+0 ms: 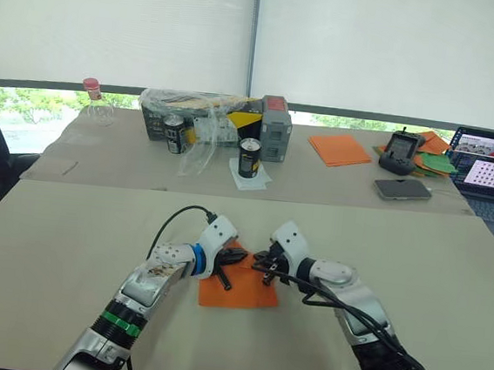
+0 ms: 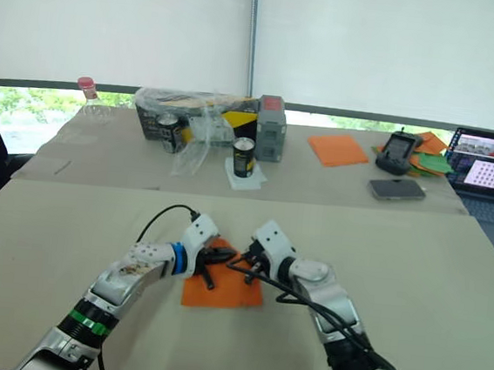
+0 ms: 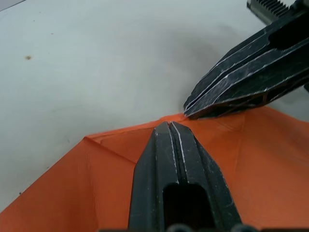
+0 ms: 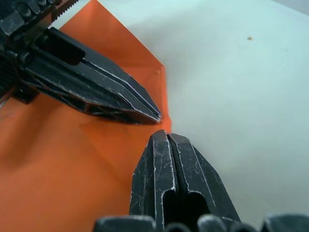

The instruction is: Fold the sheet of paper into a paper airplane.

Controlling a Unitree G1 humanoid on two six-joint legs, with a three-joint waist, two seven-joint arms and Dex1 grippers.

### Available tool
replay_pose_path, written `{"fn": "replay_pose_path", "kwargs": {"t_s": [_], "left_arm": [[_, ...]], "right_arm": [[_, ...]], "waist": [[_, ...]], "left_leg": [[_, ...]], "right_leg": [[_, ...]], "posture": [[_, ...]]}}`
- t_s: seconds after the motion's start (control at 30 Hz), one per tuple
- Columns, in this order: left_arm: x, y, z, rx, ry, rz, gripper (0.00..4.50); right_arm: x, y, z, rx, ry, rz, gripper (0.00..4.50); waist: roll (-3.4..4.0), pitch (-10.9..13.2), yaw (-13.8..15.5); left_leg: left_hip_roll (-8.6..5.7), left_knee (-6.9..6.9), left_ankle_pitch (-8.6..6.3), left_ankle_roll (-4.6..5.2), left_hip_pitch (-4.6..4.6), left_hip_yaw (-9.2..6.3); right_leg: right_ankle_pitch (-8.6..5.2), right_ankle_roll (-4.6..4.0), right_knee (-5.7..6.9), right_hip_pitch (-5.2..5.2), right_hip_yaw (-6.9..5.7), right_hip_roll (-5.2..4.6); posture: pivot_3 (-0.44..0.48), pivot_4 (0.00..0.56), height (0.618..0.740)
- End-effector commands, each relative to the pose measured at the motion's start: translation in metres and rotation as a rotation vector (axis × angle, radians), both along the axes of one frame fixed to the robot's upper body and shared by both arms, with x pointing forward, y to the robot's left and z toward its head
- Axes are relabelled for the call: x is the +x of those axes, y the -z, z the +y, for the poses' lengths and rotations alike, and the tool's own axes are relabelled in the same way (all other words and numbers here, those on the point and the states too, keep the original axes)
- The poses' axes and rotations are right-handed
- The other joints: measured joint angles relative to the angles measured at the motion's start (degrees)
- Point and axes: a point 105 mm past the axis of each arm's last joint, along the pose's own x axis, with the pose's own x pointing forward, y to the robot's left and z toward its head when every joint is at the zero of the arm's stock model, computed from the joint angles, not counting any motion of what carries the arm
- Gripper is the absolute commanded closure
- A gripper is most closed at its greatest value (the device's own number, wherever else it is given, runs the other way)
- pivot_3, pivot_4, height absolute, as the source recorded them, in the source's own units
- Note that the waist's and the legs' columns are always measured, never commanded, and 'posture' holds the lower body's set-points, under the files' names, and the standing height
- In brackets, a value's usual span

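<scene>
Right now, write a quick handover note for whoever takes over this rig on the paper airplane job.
Left gripper: fingers shut, tips pressing on the far edge of the sheet of paper.
Right gripper: fingers shut, tips on the same edge, beside the left one.
The sheet lies on the near table between both arms.
Done: creases and a folded corner show near the far edge.
Left: most folds; no pointed airplane shape yet.
The stack of orange sheets sits on the far table.

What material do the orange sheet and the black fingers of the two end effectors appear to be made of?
The orange sheet of paper: thin matte paper, judging by its sharp creases and folded flaps. The black fingers of the left end effector and right end effector: probably hard plastic, semi-matte, with pale scratches along the edges.
</scene>
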Motion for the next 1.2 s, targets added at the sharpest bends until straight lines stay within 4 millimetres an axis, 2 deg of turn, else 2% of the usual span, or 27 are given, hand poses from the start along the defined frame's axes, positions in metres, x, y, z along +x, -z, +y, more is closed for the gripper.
{"fn": "replay_pose_path", "kwargs": {"t_s": [0.03,0.2,0.33,0.5,0.63,0.77,0.87,0.93,1.0,1.2], "left_arm": [[-0.003,0.018,0.007,0.044,-0.024,0.057,4.5],[-0.002,0.018,0.008,0.042,-0.028,0.056,4.5],[-0.001,0.018,0.008,0.043,-0.028,0.055,4.5],[0.0,0.018,0.009,0.042,-0.026,0.053,4.5],[0.001,0.018,0.008,0.04,-0.024,0.053,4.5],[0.0,0.018,0.008,0.04,-0.022,0.054,4.5],[0.0,0.018,0.008,0.041,-0.02,0.054,4.5],[-0.001,0.019,0.008,0.042,-0.02,0.054,4.5],[-0.001,0.019,0.008,0.043,-0.019,0.054,4.5],[-0.001,0.018,0.01,0.044,-0.025,0.049,4.5]], "right_arm": [[-0.004,0.01,-0.003,-0.028,-0.005,0.02,4.44],[-0.012,0.028,-0.021,-0.059,0.049,0.077,4.44],[-0.022,0.035,-0.04,-0.072,0.09,0.109,4.44],[-0.039,0.047,-0.057,-0.101,0.114,0.157,4.44],[-0.04,0.044,-0.067,-0.088,0.144,0.159,4.44],[-0.031,0.014,-0.062,-0.035,0.101,0.054,4.44],[-0.02,-0.019,-0.051,-0.002,0.059,-0.095,4.44],[-0.016,-0.029,-0.042,0.006,0.033,-0.138,4.44],[-0.014,-0.027,-0.031,-0.007,0.003,-0.145,4.44],[-0.015,0.005,-0.007,-0.069,-0.066,-0.105,4.44]], "waist": [[0.0,0.0,0.0],[0.0,-0.01,0.06],[0.0,-0.02,0.31],[0.0,-0.02,0.29],[0.0,-0.02,0.39],[0.0,-0.02,0.42],[0.0,0.0,0.31],[0.01,0.01,0.22],[0.01,0.0,0.2],[0.01,0.01,0.22]], "left_leg": [[0.0,0.0,0.0,0.0,0.0,-0.01],[0.01,0.0,0.0,0.0,0.04,-0.01],[-0.01,0.0,0.0,0.0,0.09,-0.02],[0.0,0.0,-0.01,0.02,0.33,-0.12],[0.0,0.0,-0.05,0.08,0.5,-0.13],[-0.01,0.0,-0.05,0.08,0.49,-0.13],[-0.01,0.0,-0.05,0.08,0.47,-0.12],[-0.01,0.0,-0.05,0.08,0.43,-0.12],[0.0,0.0,-0.05,0.08,0.41,-0.13],[0.0,0.0,-0.05,0.08,0.36,-0.15]], "right_leg": [[0.0,0.0,-0.01,0.01,0.0,0.0],[0.0,0.0,-0.01,0.05,-0.01,0.01],[0.0,0.0,-0.07,0.16,-0.03,-0.01],[-0.01,0.01,-0.37,0.68,-0.12,0.01],[-0.03,0.04,-0.43,0.9,-0.16,0.0],[-0.03,0.05,-0.45,0.91,-0.15,-0.01],[-0.03,0.05,-0.45,0.88,-0.14,0.0],[-0.03,0.05,-0.44,0.82,-0.13,0.0],[-0.03,0.05,-0.42,0.79,-0.14,0.02],[-0.02,0.04,-0.43,0.74,-0.15,0.02]], "posture": [[0.0,0.15,0.74],[0.0,0.15,0.74],[0.0,0.15,0.74],[0.0,0.15,0.74],[0.0,0.15,0.74],[0.0,0.15,0.74],[0.0,0.15,0.74],[0.0,0.15,0.74],[0.0,0.15,0.74],[0.0,0.15,0.74]]}}
